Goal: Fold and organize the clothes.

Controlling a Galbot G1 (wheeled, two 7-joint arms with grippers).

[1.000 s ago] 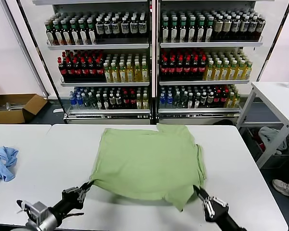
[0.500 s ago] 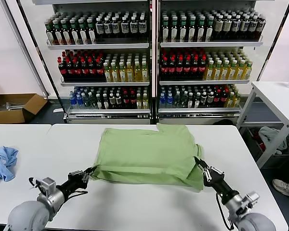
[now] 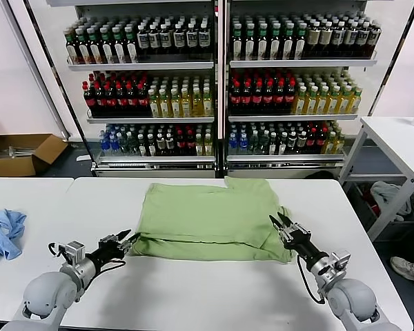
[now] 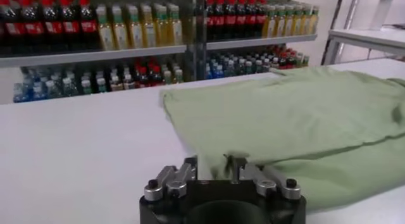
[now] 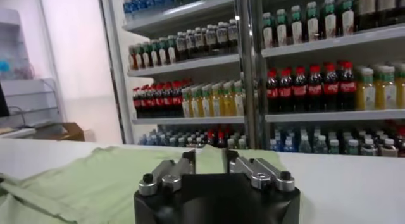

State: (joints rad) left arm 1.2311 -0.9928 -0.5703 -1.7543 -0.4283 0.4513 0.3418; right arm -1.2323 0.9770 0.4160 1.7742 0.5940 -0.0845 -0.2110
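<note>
Nowhere on the bottle labels filling the cooler shelves can any writing be read; only red, yellow, blue and dark caps and bands show. On the white table the light green shirt lies folded once, its doubled near edge running straight across from the left pincer to the right pincer. Both pincers stand released, fingers spread: the left one sits just off the shirt's near-left corner, the right one at the near-right corner, over the cloth's edge. In the left wrist view the shirt spreads beyond the parted fingers, nothing between them; the right wrist view shows the green cloth low beside its own open fingers. Bare tabletop lies wide in front of the fold and to the left, where a light blue cloth is bunched at the left edge. A cardboard box sits on the floor behind.
</note>
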